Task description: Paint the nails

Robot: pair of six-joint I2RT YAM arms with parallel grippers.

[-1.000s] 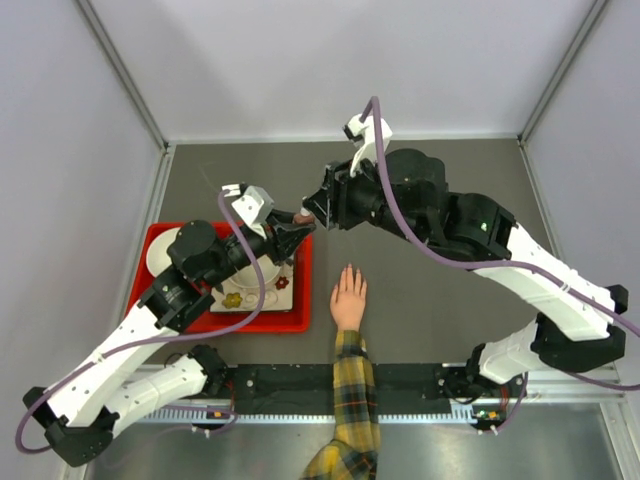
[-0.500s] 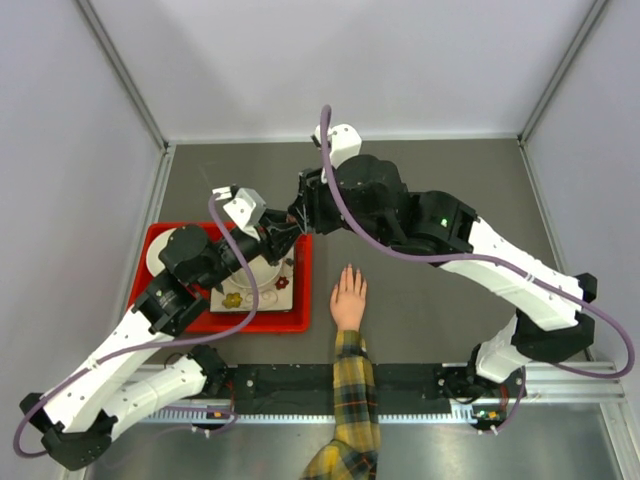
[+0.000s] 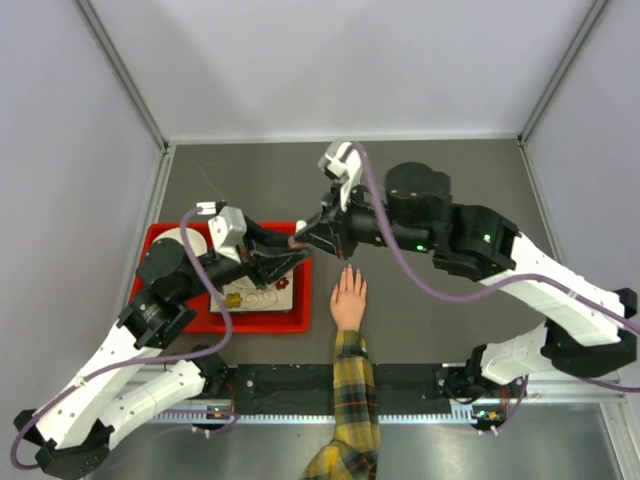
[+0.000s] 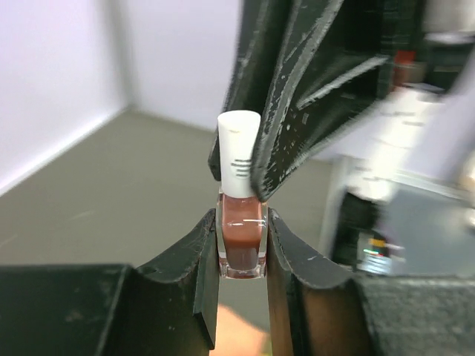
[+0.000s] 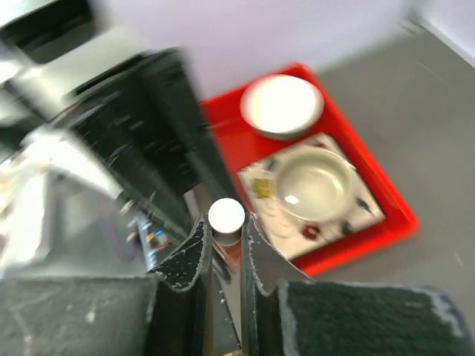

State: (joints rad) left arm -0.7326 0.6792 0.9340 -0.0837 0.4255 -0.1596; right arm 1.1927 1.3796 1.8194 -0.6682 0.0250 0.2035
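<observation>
Top external: nails (image 3: 349, 271) tiny, pale, hand (image 3: 348, 297) flat. Left fingers (image 4: 194, 289) clamp brown polish bottle (image 4: 242, 241); right fingers (image 5: 185, 259) clamp white cap (image 5: 226, 216).

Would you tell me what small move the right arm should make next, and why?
Probably twist the white cap loose. The right jaws are shut on it while the left jaws clamp the brown polish bottle, and the cap is seated on the bottle, so no polish can reach the hand yet.
</observation>
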